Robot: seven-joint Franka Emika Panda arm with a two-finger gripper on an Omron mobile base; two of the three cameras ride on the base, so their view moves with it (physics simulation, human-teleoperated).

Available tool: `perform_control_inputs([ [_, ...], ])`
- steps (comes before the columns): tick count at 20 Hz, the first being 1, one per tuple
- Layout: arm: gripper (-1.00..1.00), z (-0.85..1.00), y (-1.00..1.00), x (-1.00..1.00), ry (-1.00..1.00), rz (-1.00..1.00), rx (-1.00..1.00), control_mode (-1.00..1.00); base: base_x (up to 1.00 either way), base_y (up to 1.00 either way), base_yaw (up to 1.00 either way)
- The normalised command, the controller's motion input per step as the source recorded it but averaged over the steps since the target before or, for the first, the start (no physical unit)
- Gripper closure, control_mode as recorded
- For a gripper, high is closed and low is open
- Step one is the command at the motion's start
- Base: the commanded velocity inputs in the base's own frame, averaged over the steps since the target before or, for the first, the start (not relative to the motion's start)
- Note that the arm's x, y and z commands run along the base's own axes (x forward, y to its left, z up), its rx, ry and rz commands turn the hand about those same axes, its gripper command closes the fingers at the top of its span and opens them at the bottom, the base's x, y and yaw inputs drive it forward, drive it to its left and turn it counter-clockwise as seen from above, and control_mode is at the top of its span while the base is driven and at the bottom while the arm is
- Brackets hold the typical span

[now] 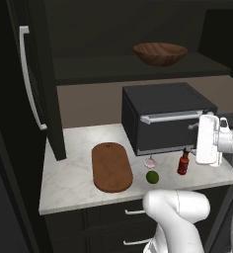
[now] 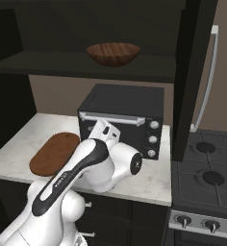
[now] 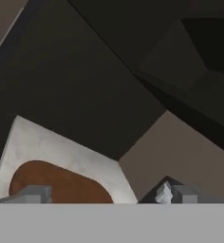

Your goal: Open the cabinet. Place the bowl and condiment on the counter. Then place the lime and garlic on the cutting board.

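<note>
The tall near-black wall cabinet (image 1: pixel 39 84) stands open, its doors swung out with long silver bar handles showing; on its dark shelf sits the wide round brown wooden bowl (image 1: pixel 160 53), up above a black toaster oven (image 1: pixel 165 118); down on the white-grey marbled stone counter (image 1: pixel 74 168) the flat oblong reddish-brown cutting board (image 1: pixel 112 167) lies bare, left of the oven; just right of the board, at the oven's near edge, sits the small round dark-green lime (image 1: pixel 152 177), the pale pinkish garlic bulb (image 1: pixel 150 161) just behind it, both off the board; right again stands the small red condiment bottle with black cap (image 1: pixel 183 163), upright on the counter; the white two-finger gripper (image 3: pixel 104 193) hangs beside the bottle, fingers spread wide, grasping nothing; from the hand view the board's rounded end shows between the fingertips (image 3: pixel 35 193); a gas hob (image 2: pixel 207 168) sits far right.
</note>
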Motion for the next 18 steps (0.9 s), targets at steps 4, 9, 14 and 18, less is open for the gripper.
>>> perform_control_inputs([
  [4, -1.0, 0.11, 0.01, 0.0, 0.0, 0.0, -0.07, -1.0, 0.0, 0.0, 0.0],
  [9, -1.0, 0.22, -0.19, 0.0, -0.13, 0.01, 0.0, -1.0, 0.0, 0.0, 0.0],
  [14, -1.0, 0.47, -0.07, 0.0, -0.22, 0.0, 0.0, -1.0, 0.0, 0.0, 0.0],
  [18, -1.0, 0.42, -0.06, 0.0, -0.18, 0.0, 0.0, -1.0, 0.0, 0.0, 0.0],
])
